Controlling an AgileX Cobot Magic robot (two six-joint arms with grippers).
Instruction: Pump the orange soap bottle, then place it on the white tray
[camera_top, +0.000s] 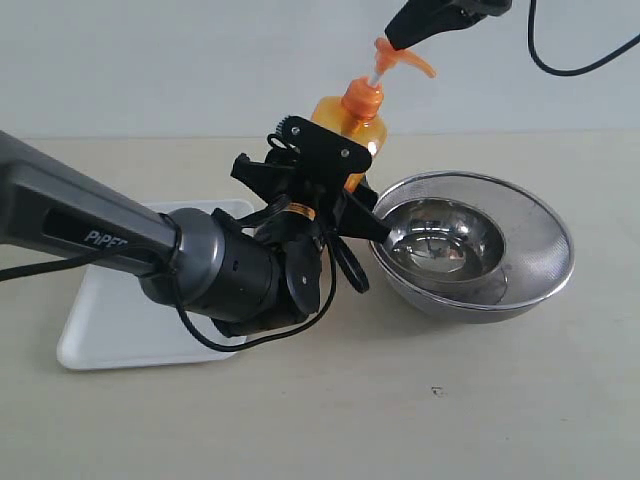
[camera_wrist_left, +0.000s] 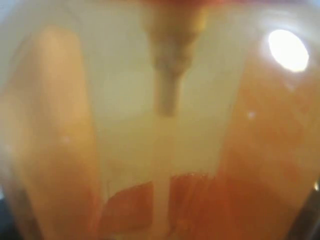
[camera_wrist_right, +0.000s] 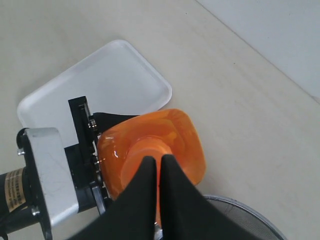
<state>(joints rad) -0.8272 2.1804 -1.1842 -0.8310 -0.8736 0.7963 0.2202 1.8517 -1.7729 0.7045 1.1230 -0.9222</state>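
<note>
Tabletop (camera_top: 420, 420) filled the bottom of the exterior view. Past it, the left arm (camera_top: 90, 225) lay across from the left edge, its base cut off by the frame. Its thick wrist covered the right-hand corner of the white tray (camera_top: 110, 325) at lower left.

At the centre, the left gripper (camera_top: 335, 165) was clamped on the body of the orange soap bottle (camera_top: 347, 118). Its black jaws hid the label and the bottle's base, so it was unclear whether the bottle stood on the table or hung above it. The bottle was off the tray, between the tray and a steel mesh bowl (camera_top: 548, 235) to its right, which held a smaller steel bowl (camera_top: 445, 240).

Farthest back, at the top edge, only the tip of the right gripper (camera_top: 398, 40) showed, resting on the pump head (camera_top: 408, 60). In the right wrist view its fingers (camera_wrist_right: 142, 192) were pressed together over the pump. The left wrist view showed only the bottle (camera_wrist_left: 160, 125) as an orange blur.
</note>
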